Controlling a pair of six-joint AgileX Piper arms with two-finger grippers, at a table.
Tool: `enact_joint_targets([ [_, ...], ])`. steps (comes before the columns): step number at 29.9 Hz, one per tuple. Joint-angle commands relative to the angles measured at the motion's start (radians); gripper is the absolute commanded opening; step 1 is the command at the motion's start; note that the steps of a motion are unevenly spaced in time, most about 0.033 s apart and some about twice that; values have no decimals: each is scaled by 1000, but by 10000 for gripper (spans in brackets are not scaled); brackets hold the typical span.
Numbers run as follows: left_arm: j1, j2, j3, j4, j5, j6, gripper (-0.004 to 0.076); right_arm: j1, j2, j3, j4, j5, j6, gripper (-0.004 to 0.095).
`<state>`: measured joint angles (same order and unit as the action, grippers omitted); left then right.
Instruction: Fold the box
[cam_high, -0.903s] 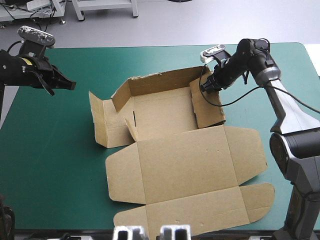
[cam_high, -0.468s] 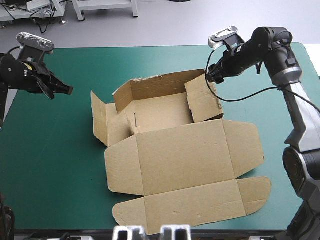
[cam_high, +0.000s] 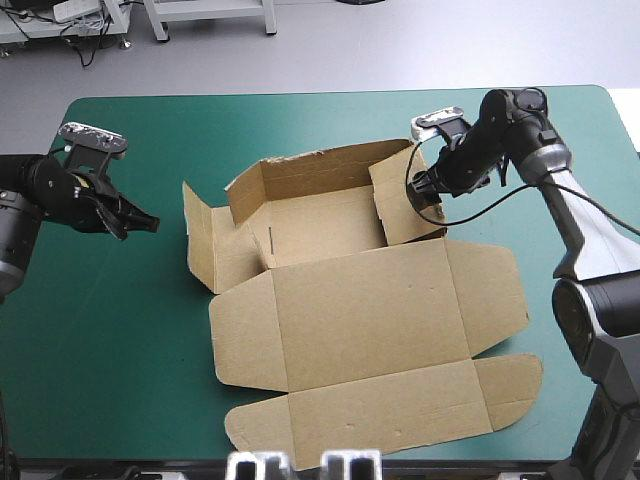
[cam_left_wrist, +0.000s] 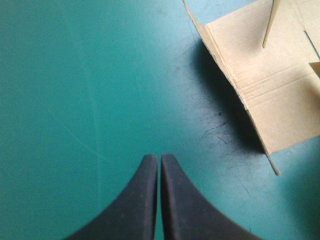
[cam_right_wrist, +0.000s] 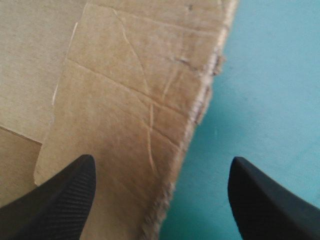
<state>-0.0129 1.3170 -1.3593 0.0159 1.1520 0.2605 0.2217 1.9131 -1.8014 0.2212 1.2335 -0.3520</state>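
**Box half raised at mid-table, left gripper closed and clear of it, right gripper open at its right wall**

High view: I see the brown box (cam_high: 360, 330) in the middle of the teal-green cover (cam_high: 120, 330). Its far wall stands up, and its right wall is raised and leans a little. On its left side a flap splays outward, only partly lifted. The big lid panel lies flat on the near side of the tray, with a rounded flap at each end and a long tuck flap along its nearest edge. My left gripper (cam_high: 145, 222) sits to the left of the box, apart from it and pointing toward the splayed flap. My right gripper (cam_high: 425, 188) is at the outer face of the box's right wall.

Left wrist view: the left gripper (cam_left_wrist: 160, 157) has its two black fingers pressed together in one point, holding nothing. Bare cover (cam_left_wrist: 75, 75) lies under it. The box (cam_left_wrist: 270, 95) is ahead and off to one side, showing the splayed flap's edge and creases.

Right wrist view: the right gripper (cam_right_wrist: 161, 159) has its fingers spread wide. The ragged edge of the box (cam_right_wrist: 125, 100) runs between them, so one finger is over the board and the other over the cover (cam_right_wrist: 270, 75). I cannot tell whether either finger touches the board.
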Motion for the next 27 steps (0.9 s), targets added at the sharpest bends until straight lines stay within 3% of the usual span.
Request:
enact_joint_targets([
  [1,0,-95,-3,7,-43,-13,11,2,-11,-23,103,-12,-32,689],
  [7,0,-174,-1,5,-45,-13,11,2,68,-23,136,16,-32,685],
  [9,0,-181,-1,7,-45,-13,11,2,86,-23,134,22,-32,642],
  [11,0,-187,1,9,-43,-34,11,2,93,-23,133,22,-32,534],
  [16,0,-188,1,39,-49,-73,13,2,86,-25,129,20,-89,16],
  [17,0,-188,1,41,-49,-73,13,2,82,-27,131,20,-98,-14],
  [27,0,-188,1,187,-66,-132,13,0,-30,-161,117,21,-111,-18],
])
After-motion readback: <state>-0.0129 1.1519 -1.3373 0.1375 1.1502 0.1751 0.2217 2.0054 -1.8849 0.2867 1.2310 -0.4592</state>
